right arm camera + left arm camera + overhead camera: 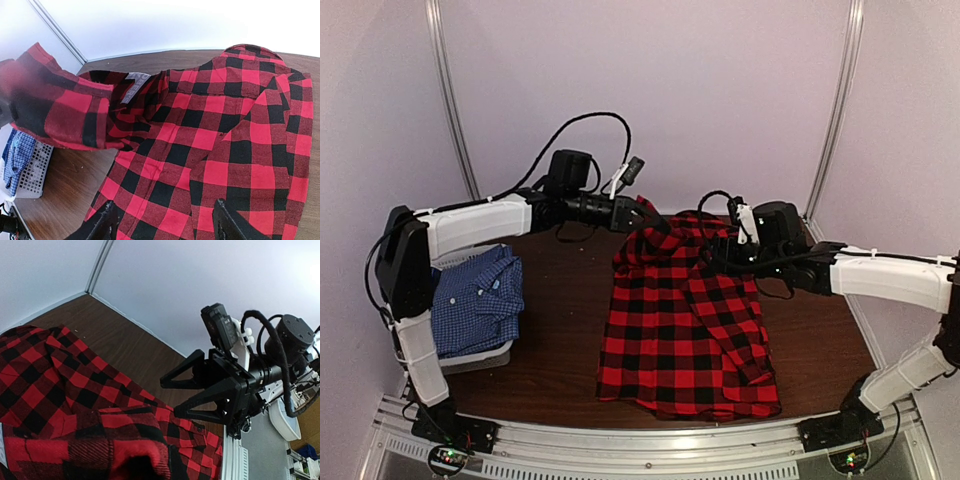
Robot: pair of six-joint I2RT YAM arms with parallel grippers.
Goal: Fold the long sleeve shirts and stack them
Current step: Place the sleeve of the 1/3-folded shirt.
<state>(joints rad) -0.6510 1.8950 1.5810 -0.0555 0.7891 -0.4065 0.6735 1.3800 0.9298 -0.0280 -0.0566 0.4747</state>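
The red-and-black plaid shirt [685,320] lies spread on the brown table, collar at the far end. My left gripper [642,212] is at its far left corner, shut on a lifted fold of the plaid [55,107]. In the left wrist view that bunched cloth [120,450] hides my fingers. A white patch shows by the lifted fold. My right gripper [165,225] is open and empty, hovering over the shirt's upper right part. It also shows in the top view [718,252] and the left wrist view [169,397]. The blue-and-white check shirt [478,298] lies folded at the left.
The blue shirt rests on a pale grey plastic basket [485,356] at the table's left edge, also in the right wrist view [32,172]. Bare brown table [565,300] lies between basket and plaid shirt. White walls enclose the back and sides.
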